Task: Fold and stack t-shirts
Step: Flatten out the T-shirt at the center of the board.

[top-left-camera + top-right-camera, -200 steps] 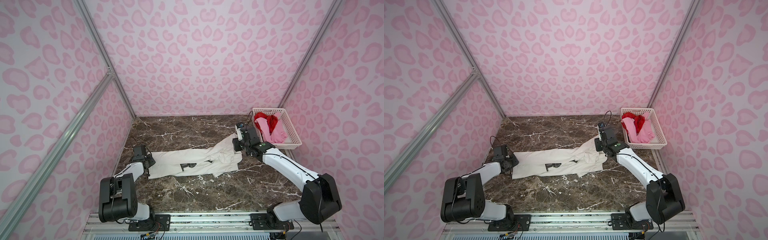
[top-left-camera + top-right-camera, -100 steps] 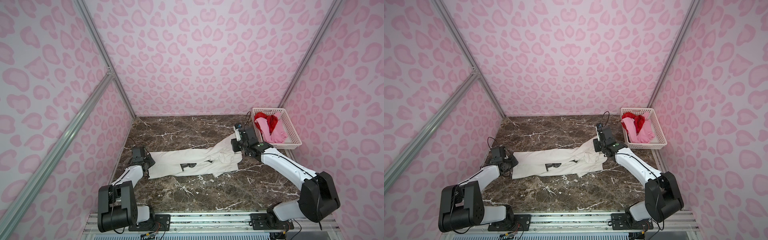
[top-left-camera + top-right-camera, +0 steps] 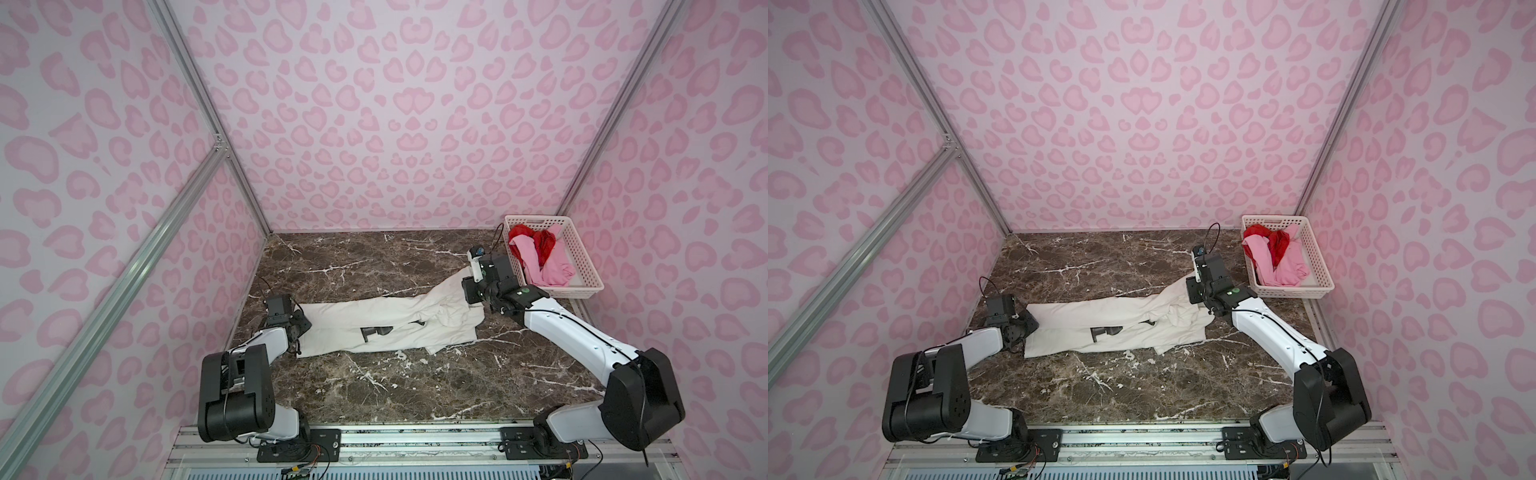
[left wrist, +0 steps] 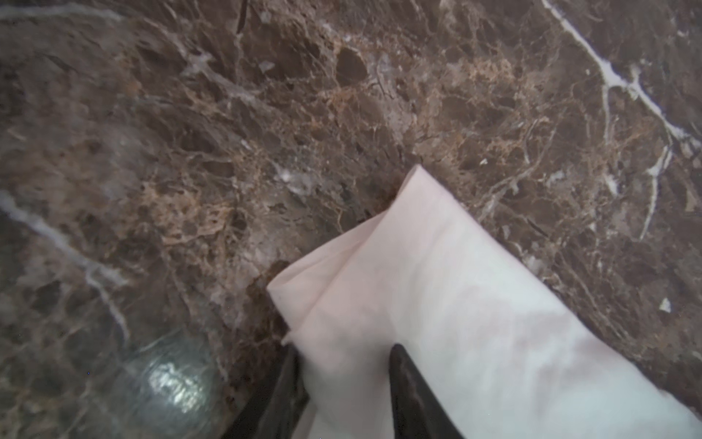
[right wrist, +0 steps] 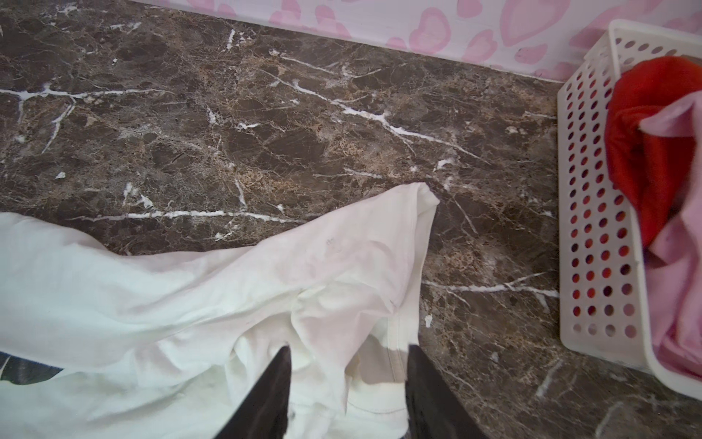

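Off-white t-shirt [image 3: 374, 320], the nearest of the three garments, lies drawn out into a long, flattish band on the brown marbled surface [image 3: 415, 382], one end just beside the basket [image 3: 557, 293] and the other well away from it. Its thin matte cloth is smooth along the band, with a black print [image 3: 376, 331] half hidden in a fold, and rumples into soft ridges at the basket end. At the end far from the basket, the left hand [image 4: 343, 347] has its dark fingers either side of a folded corner. At the basket end, the right hand [image 5: 349, 346] hovers open well above a bunched sleeve or shoulder. Only the left hand has cloth between parted fingers, but I cannot tell whether it is clamped. The step looks like spreading this shirt flat before the first fold. Next, the crumpled end probably needs pulling open and squaring. Farther back, inside the white perforated plastic basket, the pink t-shirt [image 3: 548, 270] and red t-shirt [image 3: 540, 243] sit crumpled together, not yet folded.
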Available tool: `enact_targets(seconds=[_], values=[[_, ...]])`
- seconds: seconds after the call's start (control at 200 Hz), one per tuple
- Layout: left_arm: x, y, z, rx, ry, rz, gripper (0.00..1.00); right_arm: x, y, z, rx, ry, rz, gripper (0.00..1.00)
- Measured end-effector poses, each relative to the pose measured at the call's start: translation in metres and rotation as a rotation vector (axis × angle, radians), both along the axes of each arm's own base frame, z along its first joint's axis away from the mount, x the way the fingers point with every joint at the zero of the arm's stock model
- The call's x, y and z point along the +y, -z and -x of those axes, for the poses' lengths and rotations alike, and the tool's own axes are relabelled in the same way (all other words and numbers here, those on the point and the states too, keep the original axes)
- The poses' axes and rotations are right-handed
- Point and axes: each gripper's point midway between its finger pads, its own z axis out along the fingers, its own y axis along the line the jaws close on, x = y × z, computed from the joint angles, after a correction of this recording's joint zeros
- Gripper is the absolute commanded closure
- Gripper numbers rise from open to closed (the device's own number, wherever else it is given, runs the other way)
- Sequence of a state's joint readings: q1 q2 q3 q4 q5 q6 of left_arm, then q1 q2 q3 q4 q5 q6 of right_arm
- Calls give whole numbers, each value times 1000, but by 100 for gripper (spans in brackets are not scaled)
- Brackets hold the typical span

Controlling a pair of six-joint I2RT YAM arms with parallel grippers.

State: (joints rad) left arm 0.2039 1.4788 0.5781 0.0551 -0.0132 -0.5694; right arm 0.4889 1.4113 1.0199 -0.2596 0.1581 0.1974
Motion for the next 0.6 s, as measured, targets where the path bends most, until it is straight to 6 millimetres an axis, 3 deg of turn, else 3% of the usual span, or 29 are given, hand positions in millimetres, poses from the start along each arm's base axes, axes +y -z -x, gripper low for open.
enact_targets(seconds=[0.02, 0.085, 0.21, 0.41, 0.6], values=[[0, 0, -2, -6, -1, -1, 62, 0, 0, 0, -1, 0, 0, 50], [1, 0, -5, -20, -6, 0, 75, -1, -1, 0, -4, 2, 1, 50], [0, 0, -3, -16, -8, 8, 86, -1, -2, 1, -5, 4, 1, 50], [-1, -21, 2, -44, -8, 1, 96, 1, 0, 3, 1, -3, 5, 50], [0, -37, 0, -66, -7, -10, 96, 7, 2, 6, 4, -19, 7, 50]])
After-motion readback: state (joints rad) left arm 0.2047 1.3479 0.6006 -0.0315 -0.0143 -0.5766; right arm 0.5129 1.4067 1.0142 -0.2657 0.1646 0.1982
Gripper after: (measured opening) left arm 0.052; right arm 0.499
